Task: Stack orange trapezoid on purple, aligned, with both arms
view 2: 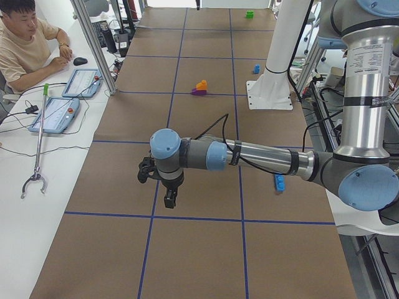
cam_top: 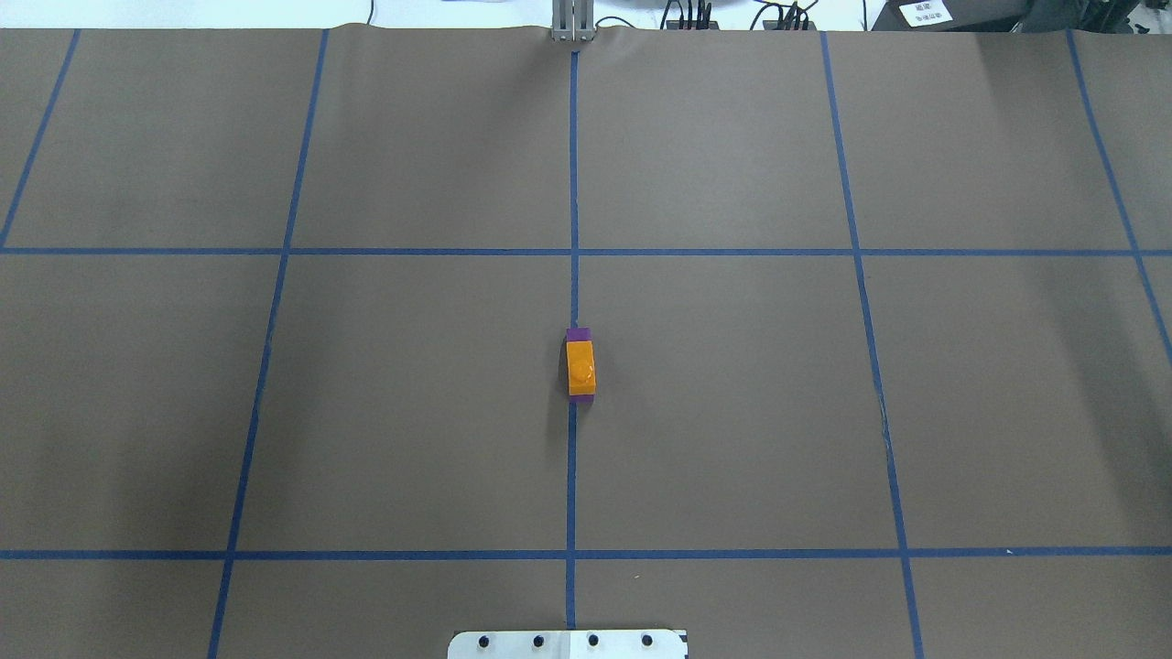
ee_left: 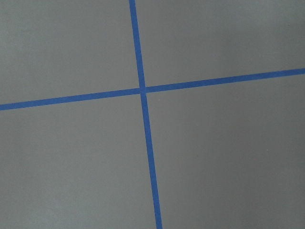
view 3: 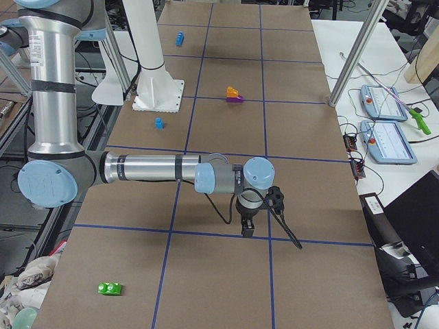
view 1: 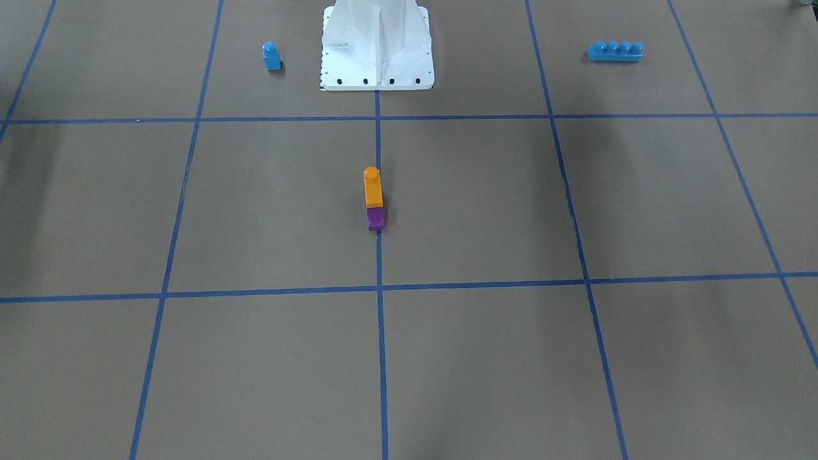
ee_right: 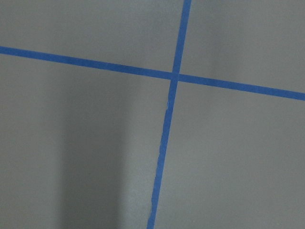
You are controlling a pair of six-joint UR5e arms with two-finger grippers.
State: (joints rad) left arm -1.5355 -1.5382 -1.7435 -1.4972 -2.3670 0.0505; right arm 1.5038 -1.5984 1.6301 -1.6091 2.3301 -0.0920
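The orange trapezoid [view 1: 372,188] sits on top of the purple block [view 1: 376,219] at the table's middle, on the centre tape line, with its stud up. From overhead the orange [cam_top: 580,368] covers most of the purple [cam_top: 578,334]. Both arms are away from the stack. The left gripper [view 2: 169,199] hangs over a tape crossing far from it, and shows only in the exterior left view. The right gripper [view 3: 247,226] hangs likewise and shows clearly only in the exterior right view. I cannot tell whether either is open or shut. Both wrist views show bare paper and tape.
A small blue single-stud block [view 1: 271,56] and a long blue four-stud brick [view 1: 615,51] stand on either side of the white mounting base [view 1: 377,45]. A green block [view 3: 110,288] lies at the near end in the exterior right view. An operator [view 2: 25,43] sits beside the table.
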